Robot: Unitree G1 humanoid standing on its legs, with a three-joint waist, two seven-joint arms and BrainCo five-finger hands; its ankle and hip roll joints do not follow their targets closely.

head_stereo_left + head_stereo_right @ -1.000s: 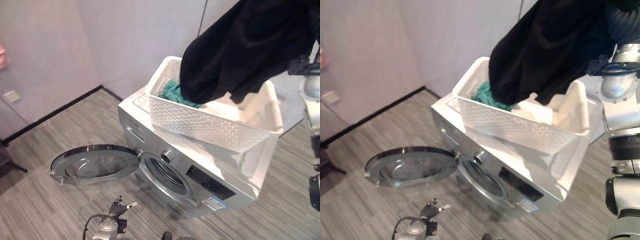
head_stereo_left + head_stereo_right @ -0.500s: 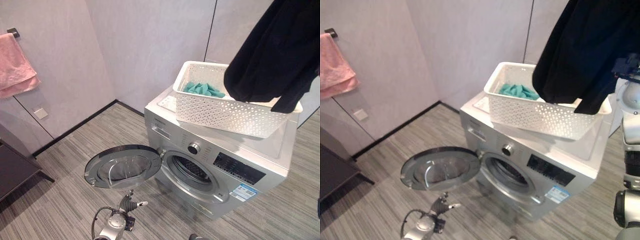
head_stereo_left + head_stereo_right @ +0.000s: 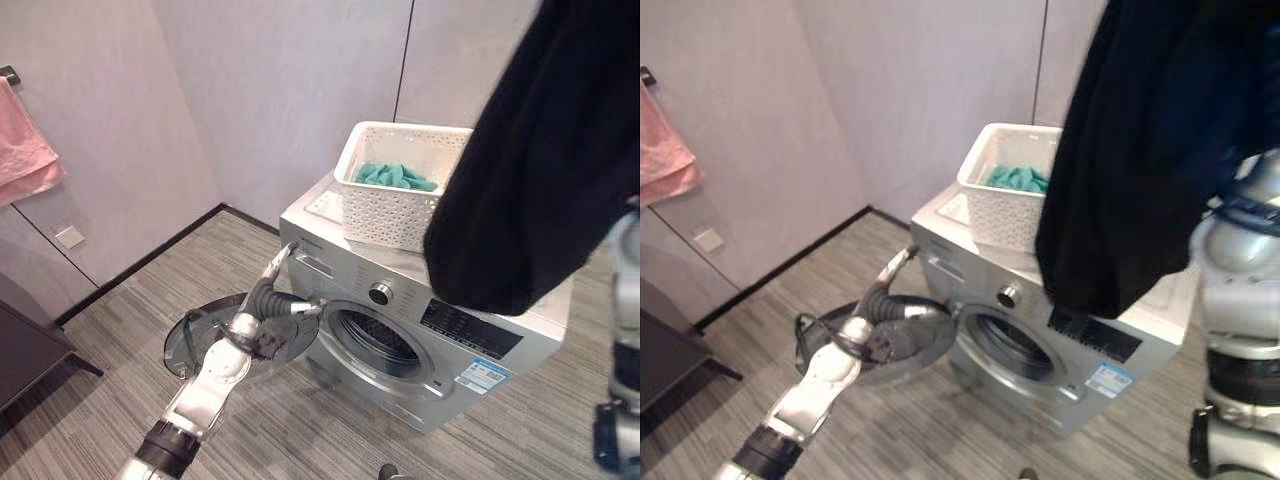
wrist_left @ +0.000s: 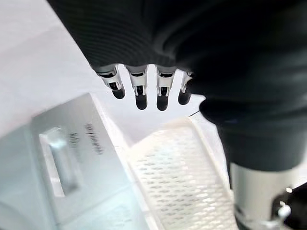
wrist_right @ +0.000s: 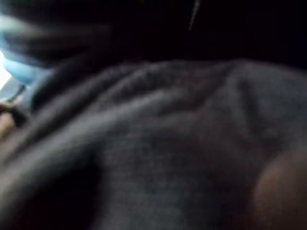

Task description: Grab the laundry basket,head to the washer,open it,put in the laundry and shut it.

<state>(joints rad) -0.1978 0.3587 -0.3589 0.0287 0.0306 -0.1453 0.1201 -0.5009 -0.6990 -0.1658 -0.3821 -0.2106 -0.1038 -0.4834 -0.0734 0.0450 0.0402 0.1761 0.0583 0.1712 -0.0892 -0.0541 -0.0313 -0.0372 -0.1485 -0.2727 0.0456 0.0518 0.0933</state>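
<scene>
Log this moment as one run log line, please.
washer door: open | white perforated laundry basket: on silver washer | black garment: hanging at right arm | left hand: open, by door

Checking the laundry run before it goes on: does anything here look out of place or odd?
Nothing is spilled or damaged. The black garment hangs high in front of the washer, hiding part of the white basket on top. The washer door stands open, and the left hand is raised beside it.
</scene>
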